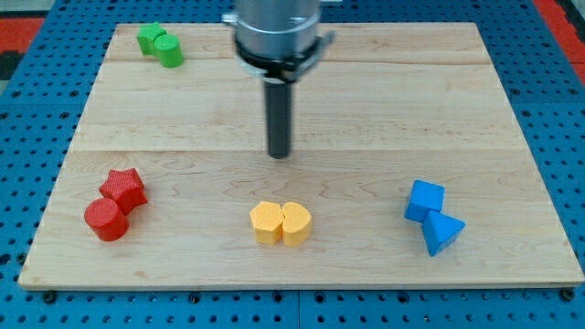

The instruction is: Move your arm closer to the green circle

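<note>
**A:** Where is the green circle [169,50] sitting?

**B:** Near the desk's [384,110] top-left corner in the view. It touches a second green block [149,37], which lies just up and to the view's left of it; that one's shape I cannot make out for certain.

**A:** And my tip [279,153]?

**B:** Moving about mid-desk, well apart from the green circle, down and to the view's right of it. Bare wood lies between them. The dark rod [278,114] stands upright, rising to the grey arm housing [277,32] at the view's top.

**A:** Is there a pincer, and is it clenched or released?

**B:** None shows. The arm ends in the plain rod, so there is nothing to clench or release.

**A:** What else is on the desk?

**B:** Straight below the tip, near the bottom edge, a yellow hexagon-like block [266,222] touches a yellow heart-like block [296,223] on its right. At the lower left, a red star [124,188] touches a red cylinder [106,219] just below it. At the lower right, a blue cube [425,199] touches a blue triangle [443,232] beneath it. The tip touches none of them.

**A:** And around the desk?

**B:** A blue perforated surface [37,100].
</note>
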### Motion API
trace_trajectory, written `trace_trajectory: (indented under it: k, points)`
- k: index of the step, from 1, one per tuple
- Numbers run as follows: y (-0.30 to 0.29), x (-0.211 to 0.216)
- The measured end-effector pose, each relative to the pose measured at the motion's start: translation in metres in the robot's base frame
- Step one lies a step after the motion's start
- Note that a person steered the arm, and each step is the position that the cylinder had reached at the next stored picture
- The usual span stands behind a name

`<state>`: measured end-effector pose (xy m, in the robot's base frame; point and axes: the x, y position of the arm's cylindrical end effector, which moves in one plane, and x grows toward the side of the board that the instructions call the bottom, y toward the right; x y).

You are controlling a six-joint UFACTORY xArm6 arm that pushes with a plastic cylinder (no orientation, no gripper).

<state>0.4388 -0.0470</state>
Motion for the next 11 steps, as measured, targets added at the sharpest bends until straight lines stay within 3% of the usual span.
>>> trace_trajectory:
  k: [2, 4, 7, 11]
  points:
    - [-0.086, -0.050]
    - [-0.168, -0.061]
    - [-0.200, -0.086]
    - [-0.182, -0.144]
